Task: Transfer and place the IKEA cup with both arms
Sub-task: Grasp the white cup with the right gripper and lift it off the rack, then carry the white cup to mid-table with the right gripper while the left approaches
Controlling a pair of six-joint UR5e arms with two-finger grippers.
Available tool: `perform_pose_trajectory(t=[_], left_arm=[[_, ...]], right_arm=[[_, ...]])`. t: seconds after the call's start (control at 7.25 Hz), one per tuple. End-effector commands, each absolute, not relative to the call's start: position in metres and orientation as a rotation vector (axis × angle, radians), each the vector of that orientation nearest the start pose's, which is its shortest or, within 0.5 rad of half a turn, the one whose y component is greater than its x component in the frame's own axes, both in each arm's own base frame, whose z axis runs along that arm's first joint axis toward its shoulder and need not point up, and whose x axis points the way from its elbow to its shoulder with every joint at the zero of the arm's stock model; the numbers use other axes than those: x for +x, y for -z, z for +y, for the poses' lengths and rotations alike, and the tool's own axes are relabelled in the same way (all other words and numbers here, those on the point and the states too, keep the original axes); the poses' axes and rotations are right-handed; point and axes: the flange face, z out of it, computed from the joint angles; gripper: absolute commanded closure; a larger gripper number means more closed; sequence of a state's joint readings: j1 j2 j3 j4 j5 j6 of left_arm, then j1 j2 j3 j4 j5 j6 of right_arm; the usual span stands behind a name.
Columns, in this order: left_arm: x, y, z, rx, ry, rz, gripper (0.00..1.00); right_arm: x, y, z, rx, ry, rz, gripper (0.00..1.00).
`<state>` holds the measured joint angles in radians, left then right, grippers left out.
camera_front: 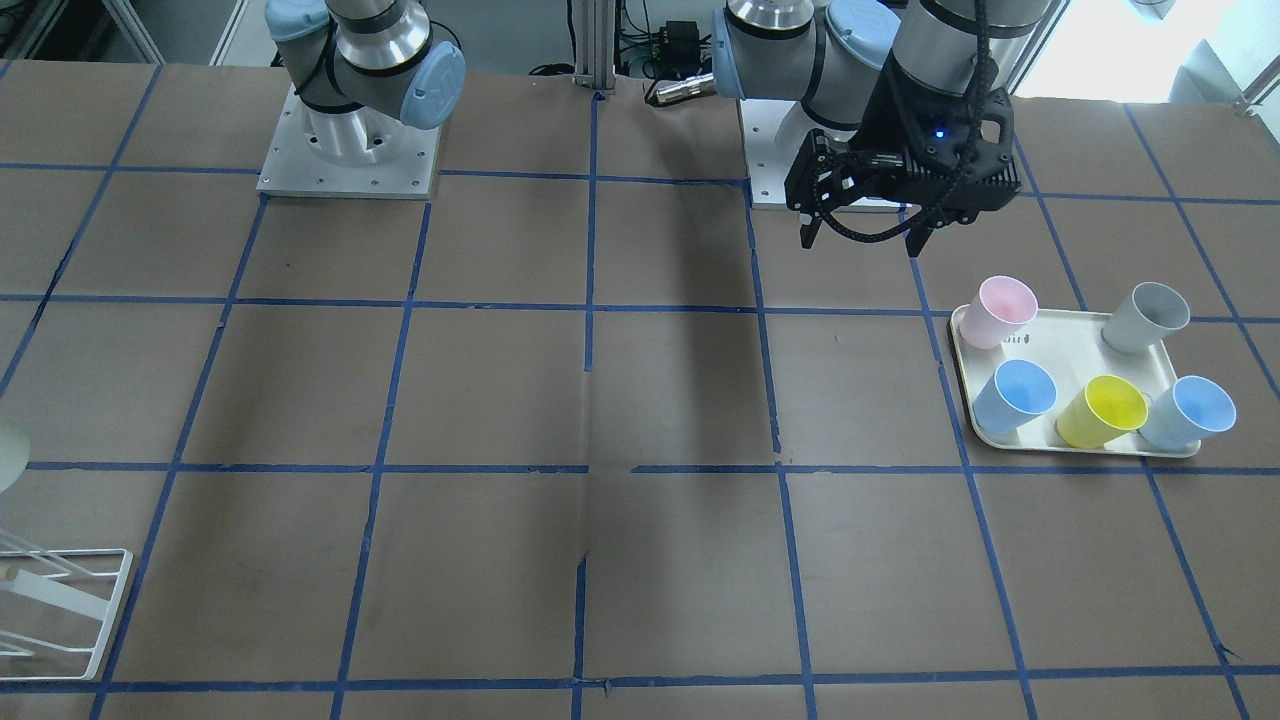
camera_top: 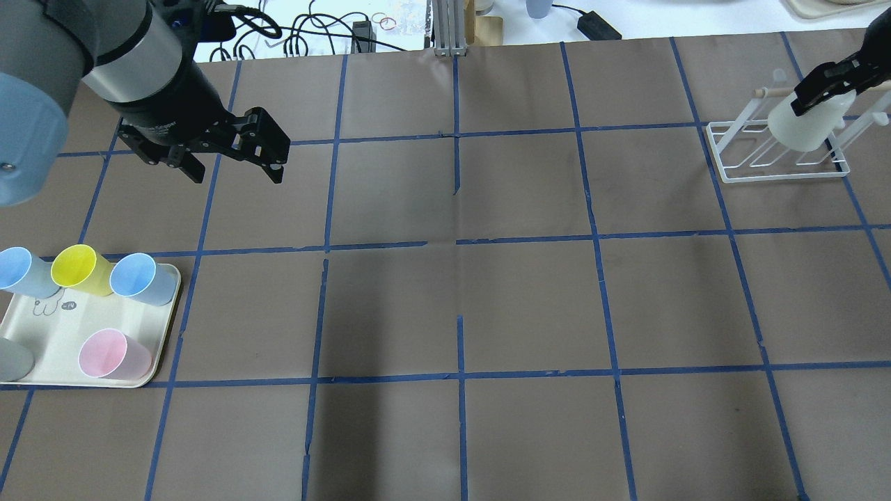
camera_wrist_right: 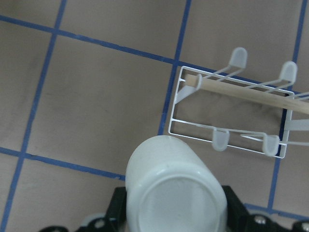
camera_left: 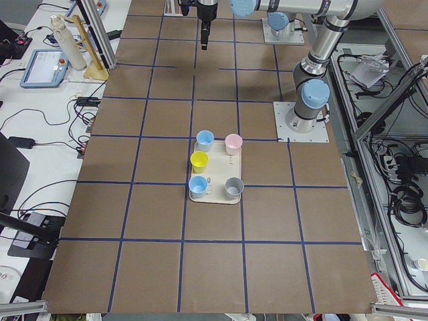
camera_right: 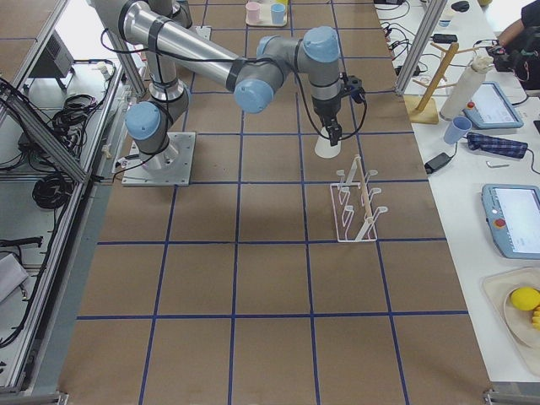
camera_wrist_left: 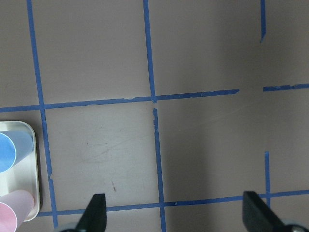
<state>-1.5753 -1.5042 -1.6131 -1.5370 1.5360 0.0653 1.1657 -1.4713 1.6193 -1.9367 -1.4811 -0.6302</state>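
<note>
The off-white IKEA cup [camera_top: 807, 125] is held in my right gripper [camera_top: 828, 87], which is shut on it, at the white wire rack [camera_top: 779, 156] at the far right. In the right wrist view the cup [camera_wrist_right: 174, 169] shows its closed base toward the camera, between the black fingers [camera_wrist_right: 235, 205], with the rack [camera_wrist_right: 227, 135] just beyond it. In the exterior right view the cup [camera_right: 327, 145] hangs at the rack's end. My left gripper [camera_top: 230, 170] is open and empty above the table, beyond the tray; it also shows in the front-facing view [camera_front: 865, 240] and the left wrist view [camera_wrist_left: 176, 215].
A cream tray [camera_top: 62, 334] at the left edge holds a pink cup [camera_top: 111, 353], a yellow cup [camera_top: 78, 268], two blue cups [camera_top: 139, 277] and a grey cup [camera_top: 12, 360]. The rack has a wooden bar [camera_wrist_right: 251, 94]. Blue tape lines grid the brown table.
</note>
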Motion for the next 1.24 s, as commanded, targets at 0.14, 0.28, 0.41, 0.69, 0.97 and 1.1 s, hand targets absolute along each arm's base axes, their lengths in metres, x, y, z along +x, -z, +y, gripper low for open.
perform_pose_trajectory(t=[0.14,0.28,0.41,0.69,0.97,1.1], left_arm=[[-0.125,-0.505,-0.468,0.057,0.101,3.295,0.00],[-0.120,-0.498,-0.464,0.115,0.091,3.322,0.00],[-0.090,-0.489,-0.467,0.012,0.053,3.443,0.00],[-0.031,-0.481,-0.457,-0.059,0.046,3.669,0.00],[0.015,-0.451,-0.450,-0.114,0.065,3.796,0.00],[0.035,-0.429,-0.445,-0.147,0.110,3.897,0.00]], right_arm=[[0.065,-0.487,-0.516,-0.031,0.237,3.101,0.84],[0.104,-0.484,-0.503,0.000,0.165,3.091,0.87],[0.139,-0.482,-0.494,0.098,0.143,3.068,0.87],[0.196,-0.480,-0.474,0.130,0.091,3.015,0.87],[0.228,-0.485,-0.465,0.157,-0.042,2.722,0.93],[0.238,-0.488,-0.463,0.170,-0.104,2.573,0.97]])
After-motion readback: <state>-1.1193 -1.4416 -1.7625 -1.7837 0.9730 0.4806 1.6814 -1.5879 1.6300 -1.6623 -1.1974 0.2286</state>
